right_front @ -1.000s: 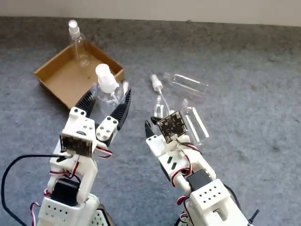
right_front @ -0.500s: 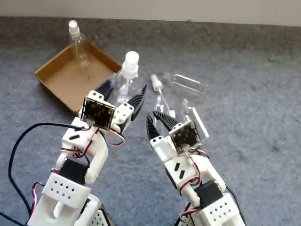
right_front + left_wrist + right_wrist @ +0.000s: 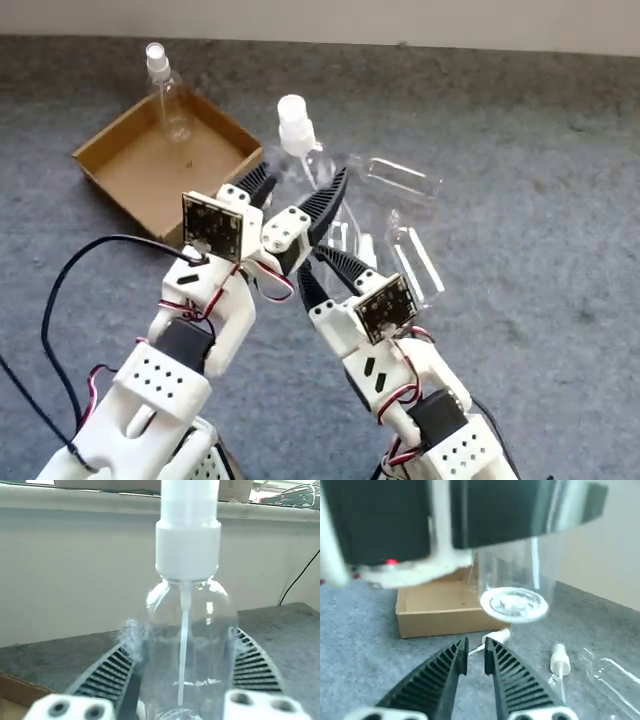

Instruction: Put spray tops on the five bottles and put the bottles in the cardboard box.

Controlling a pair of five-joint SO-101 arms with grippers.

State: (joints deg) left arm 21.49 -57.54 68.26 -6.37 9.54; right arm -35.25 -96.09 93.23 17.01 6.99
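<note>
My left gripper (image 3: 300, 190) is shut on a clear bottle (image 3: 305, 160) with a white spray top (image 3: 293, 112), held upright above the carpet, right of the cardboard box (image 3: 120, 165). In the left wrist view the bottle (image 3: 187, 630) stands between the ribbed fingers (image 3: 107, 672). My right gripper (image 3: 322, 272) sits just below and in front of it, open by a narrow gap and holding nothing. From the right wrist view the bottle's round base (image 3: 514, 602) hangs above my right gripper (image 3: 476, 655). Another capped bottle (image 3: 165, 95) leans at the box's far edge.
Two uncapped clear bottles (image 3: 402, 178) (image 3: 418, 262) lie on the grey carpet to the right of the arms. Loose spray tops (image 3: 496, 636) (image 3: 560, 657) lie on the carpet beyond my right gripper, with the box's side wall (image 3: 435, 615) behind them.
The left arm has carried the capped bottle from the box's near corner to the right, toward the middle. The right arm has risen a little and turned, ending under the bottle.
</note>
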